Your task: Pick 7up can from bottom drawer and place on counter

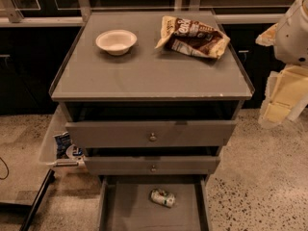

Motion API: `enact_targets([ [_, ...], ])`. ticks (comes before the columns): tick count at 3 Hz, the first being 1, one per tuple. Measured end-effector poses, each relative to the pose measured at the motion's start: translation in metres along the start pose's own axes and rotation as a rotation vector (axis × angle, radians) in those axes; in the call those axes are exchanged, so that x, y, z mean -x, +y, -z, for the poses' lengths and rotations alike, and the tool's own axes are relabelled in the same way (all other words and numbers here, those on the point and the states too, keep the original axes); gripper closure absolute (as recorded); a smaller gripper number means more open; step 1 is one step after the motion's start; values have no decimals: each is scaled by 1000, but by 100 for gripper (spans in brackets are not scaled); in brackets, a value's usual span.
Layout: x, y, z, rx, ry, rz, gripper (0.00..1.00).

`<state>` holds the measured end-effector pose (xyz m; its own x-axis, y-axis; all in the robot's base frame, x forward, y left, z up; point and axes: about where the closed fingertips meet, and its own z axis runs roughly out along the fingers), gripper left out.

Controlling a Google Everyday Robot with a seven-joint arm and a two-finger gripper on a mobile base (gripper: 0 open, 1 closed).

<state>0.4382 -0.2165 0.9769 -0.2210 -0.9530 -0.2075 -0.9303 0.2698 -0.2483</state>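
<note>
End effector (pixel 280 101) at right — 7up can (pixel 162 198) well apart in bottom drawer (pixel 129 207).

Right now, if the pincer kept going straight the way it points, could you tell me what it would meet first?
The pincer hangs beside the grey drawer cabinet, pointing down. Straight on, it would probably meet the speckled terrazzo floor first, though depth is unclear.

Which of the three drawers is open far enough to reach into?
The bottom drawer: only its floor shows, with the 7up can lying on it. The two knobbed drawers above show only fronts. The pincer hangs right of the counter.
</note>
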Motion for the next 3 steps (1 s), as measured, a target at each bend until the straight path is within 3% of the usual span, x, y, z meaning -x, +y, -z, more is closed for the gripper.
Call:
enact_targets([
  [1, 0, 0, 0, 0, 0, 0, 0],
  [2, -2, 9, -17, 33, 4, 5, 0],
  [3, -14, 36, -61, 102, 0, -3, 0],
])
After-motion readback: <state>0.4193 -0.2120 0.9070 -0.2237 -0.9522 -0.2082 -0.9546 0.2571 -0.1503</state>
